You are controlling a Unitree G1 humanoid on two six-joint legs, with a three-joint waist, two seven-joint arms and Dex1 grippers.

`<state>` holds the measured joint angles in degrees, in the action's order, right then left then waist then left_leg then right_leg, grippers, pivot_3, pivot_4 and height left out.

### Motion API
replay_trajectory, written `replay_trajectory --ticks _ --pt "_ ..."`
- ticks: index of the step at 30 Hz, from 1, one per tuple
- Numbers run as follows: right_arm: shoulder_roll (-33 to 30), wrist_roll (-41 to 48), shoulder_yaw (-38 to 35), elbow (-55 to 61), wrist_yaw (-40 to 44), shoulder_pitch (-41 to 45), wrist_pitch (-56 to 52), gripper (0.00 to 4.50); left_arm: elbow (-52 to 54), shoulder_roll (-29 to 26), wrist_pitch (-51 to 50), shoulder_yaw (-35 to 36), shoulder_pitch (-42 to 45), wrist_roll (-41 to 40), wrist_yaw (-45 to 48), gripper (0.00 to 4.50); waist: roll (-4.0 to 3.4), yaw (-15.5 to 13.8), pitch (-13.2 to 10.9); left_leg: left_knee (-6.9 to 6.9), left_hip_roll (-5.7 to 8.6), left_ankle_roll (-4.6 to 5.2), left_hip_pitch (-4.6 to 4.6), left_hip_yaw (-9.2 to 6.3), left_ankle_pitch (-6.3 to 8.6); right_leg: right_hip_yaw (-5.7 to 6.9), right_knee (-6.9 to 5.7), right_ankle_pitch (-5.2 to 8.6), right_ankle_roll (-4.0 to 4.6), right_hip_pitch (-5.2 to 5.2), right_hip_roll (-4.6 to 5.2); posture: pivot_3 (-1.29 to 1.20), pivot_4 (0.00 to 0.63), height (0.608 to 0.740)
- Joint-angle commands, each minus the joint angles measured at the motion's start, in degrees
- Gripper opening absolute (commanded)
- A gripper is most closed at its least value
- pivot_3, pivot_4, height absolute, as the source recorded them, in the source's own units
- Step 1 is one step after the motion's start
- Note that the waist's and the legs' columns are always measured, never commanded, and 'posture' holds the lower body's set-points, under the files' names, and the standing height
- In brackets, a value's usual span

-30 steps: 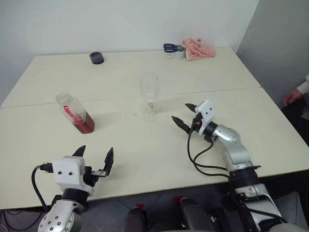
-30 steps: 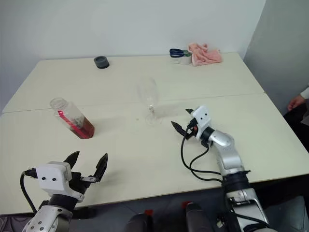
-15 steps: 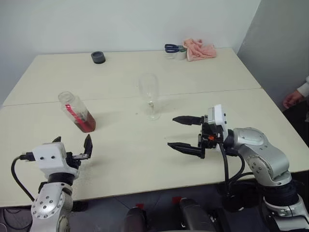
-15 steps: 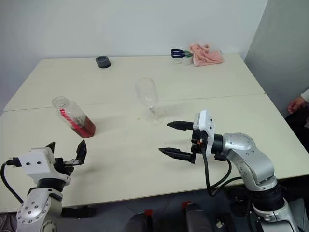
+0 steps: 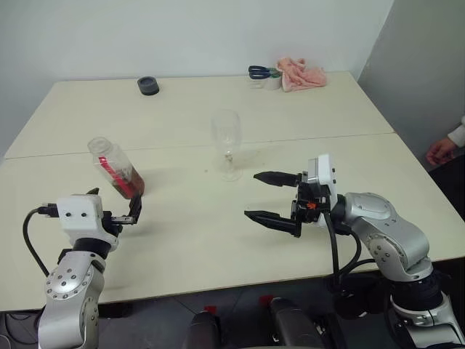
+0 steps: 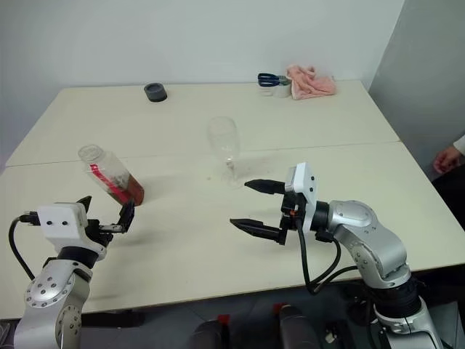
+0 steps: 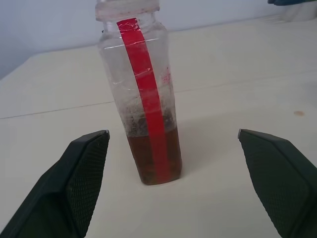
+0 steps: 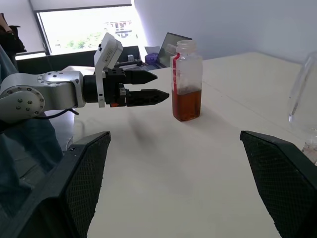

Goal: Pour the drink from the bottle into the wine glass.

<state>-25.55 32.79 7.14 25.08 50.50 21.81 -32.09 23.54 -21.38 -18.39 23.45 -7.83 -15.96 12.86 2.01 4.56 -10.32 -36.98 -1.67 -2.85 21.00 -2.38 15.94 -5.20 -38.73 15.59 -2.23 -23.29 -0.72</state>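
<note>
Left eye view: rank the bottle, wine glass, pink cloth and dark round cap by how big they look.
1. and 2. bottle and wine glass: look about alike, so no ranking between them.
3. pink cloth: smaller, though it lies at the far edge, so distance may shrink it.
4. dark round cap: smallest, also far back.

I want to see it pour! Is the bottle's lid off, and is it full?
No lid shows on the bottle: its wide neck is bare. It stands upright, not full; the reddish-brown drink fills just the lower part.

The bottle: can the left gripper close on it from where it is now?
Probably yes. The left gripper is open, facing the upright bottle, with bare table between them and nothing beside the bottle.
</note>
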Motion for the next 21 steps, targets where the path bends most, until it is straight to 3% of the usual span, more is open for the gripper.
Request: replay_trajectory --ticks 1,9,21 --pt "0.0 1.0 -0.2 2.2 -0.5 0.3 0.2 4.46 -0.6 -1.7 1.3 1.7 2.2 -0.3 0.6 4.50 0.00 -0.1 0.0 0.00 0.00 0.00 0.01 -0.02 0.00 0.03 0.00 0.00 0.00 0.00 0.00 0.00 0.150 0.740" --pt "-0.7 1.0 -0.6 2.0 -0.8 0.5 0.1 4.46 -4.7 -2.5 3.4 1.8 4.5 0.1 1.6 4.50 0.00 -0.1 0.0 0.00 0.00 0.00 0.01 -0.05 0.00 0.05 0.00 0.00 0.00 0.00 0.00 0.00 0.150 0.740" --pt "-2.8 0.5 -1.4 2.1 -1.7 0.3 -1.0 4.46 -21.4 -3.1 11.2 0.7 14.7 0.9 4.0 4.50 0.00 -0.5 0.0 0.00 0.00 0.00 0.04 -0.07 0.00 0.09 0.01 -0.01 0.01 0.00 0.01 0.00 0.150 0.740"
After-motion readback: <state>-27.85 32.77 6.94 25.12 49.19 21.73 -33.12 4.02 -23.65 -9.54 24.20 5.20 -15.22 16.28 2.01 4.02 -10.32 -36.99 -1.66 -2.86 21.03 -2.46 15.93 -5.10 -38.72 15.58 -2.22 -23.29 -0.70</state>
